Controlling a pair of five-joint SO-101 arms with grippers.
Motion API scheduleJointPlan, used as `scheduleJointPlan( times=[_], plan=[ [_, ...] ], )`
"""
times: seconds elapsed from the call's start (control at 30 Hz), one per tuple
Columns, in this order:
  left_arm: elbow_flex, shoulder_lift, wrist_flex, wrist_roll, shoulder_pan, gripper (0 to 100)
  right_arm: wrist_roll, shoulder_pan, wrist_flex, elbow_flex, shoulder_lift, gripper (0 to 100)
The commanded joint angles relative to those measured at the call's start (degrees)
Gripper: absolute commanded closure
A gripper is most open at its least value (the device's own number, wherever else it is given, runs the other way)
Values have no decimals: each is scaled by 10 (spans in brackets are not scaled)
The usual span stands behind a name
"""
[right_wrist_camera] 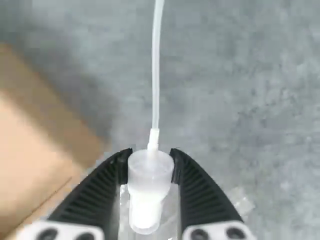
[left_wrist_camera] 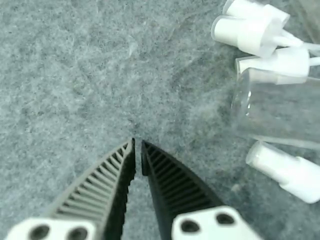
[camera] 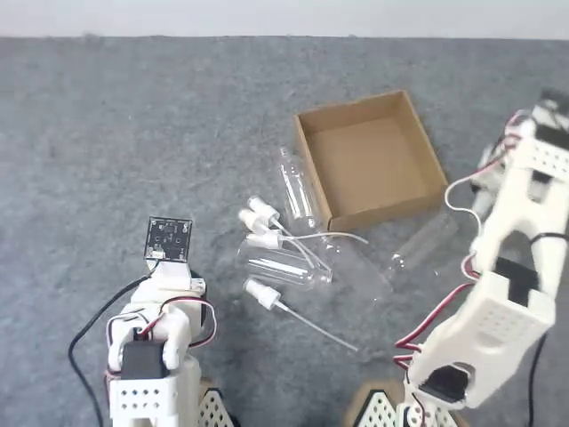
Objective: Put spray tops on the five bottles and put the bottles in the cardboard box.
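My right gripper [right_wrist_camera: 147, 153] is shut on a white spray top [right_wrist_camera: 146, 185], whose thin dip tube [right_wrist_camera: 156, 65] sticks straight out beyond the fingertips over the grey mat. The cardboard box [right_wrist_camera: 30, 155] lies close beside it. The box [camera: 369, 160] stands open with nothing inside. Several clear bottles lie on the mat: one [camera: 298, 187] against the box's left wall, one [camera: 283, 267] in the middle, another [camera: 425, 242] near the right arm. My left gripper [left_wrist_camera: 137, 145] is shut and holds nothing. It hovers over the mat beside loose spray tops [left_wrist_camera: 250, 25] and a bottle [left_wrist_camera: 280, 110].
Loose spray tops [camera: 260, 213] lie left of the bottles, and one [camera: 264, 294] has a long tube running toward the table's front. The left arm [camera: 156, 356] stands at the front left and the right arm [camera: 498, 302] at the front right. Grey mat covers the table.
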Motion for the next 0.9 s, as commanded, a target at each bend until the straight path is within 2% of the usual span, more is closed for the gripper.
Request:
scheduleJointPlan(
  times=[0.0, 0.2, 0.47, 0.67, 0.87],
  plan=[
    [-5, -11, 3, -4, -4, 988, 4, -76, 102, -115, -43, 992],
    [-5, -11, 3, -4, -4, 988, 12, -228, 153, -115, -126, 992],
    [-5, -11, 3, -4, -4, 988, 122, -458, 167, -98, -143, 992],
    [-5, -11, 3, -4, -4, 988, 151, -567, 84, -13, -143, 989],
    [-5, -11, 3, -4, -4, 988, 231, -608, -57, 83, -143, 987]
  ],
)
